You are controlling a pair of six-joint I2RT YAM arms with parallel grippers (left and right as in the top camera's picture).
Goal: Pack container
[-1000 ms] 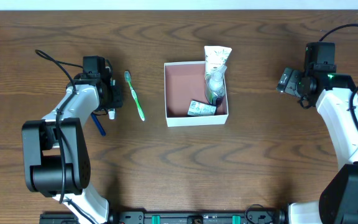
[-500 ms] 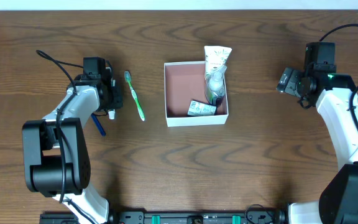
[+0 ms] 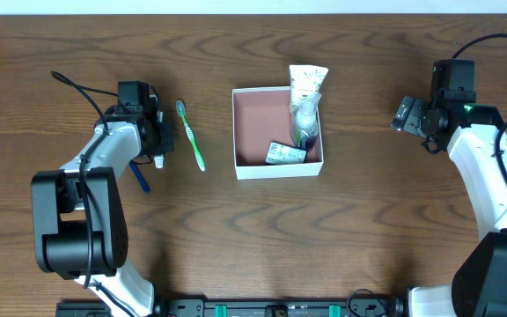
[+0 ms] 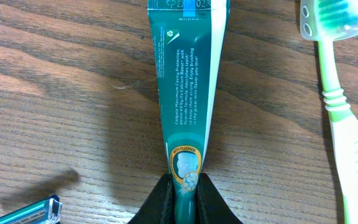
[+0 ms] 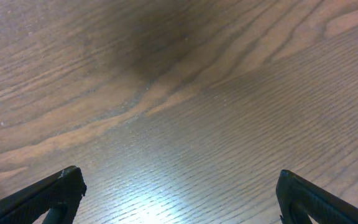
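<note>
The container [image 3: 258,123], a shallow white-walled box with a reddish-brown floor, stands at the table's middle. It holds a white tube [image 3: 307,84] leaning over its far right rim, a clear bottle [image 3: 304,119] and a small green-and-white carton [image 3: 286,153]. My left gripper [image 3: 155,143] is left of the container, pointing down. In the left wrist view it [image 4: 185,186] is shut on the cap end of a green toothpaste tube [image 4: 185,93] lying on the wood. My right gripper [image 3: 407,114] is open and empty over bare table far to the right, as the right wrist view [image 5: 179,183] also shows.
A green toothbrush [image 3: 192,136] lies between the left gripper and the container; it also shows in the left wrist view [image 4: 340,124]. A blue razor [image 3: 140,180] lies just nearer than the left gripper, its head showing in the left wrist view [image 4: 23,213].
</note>
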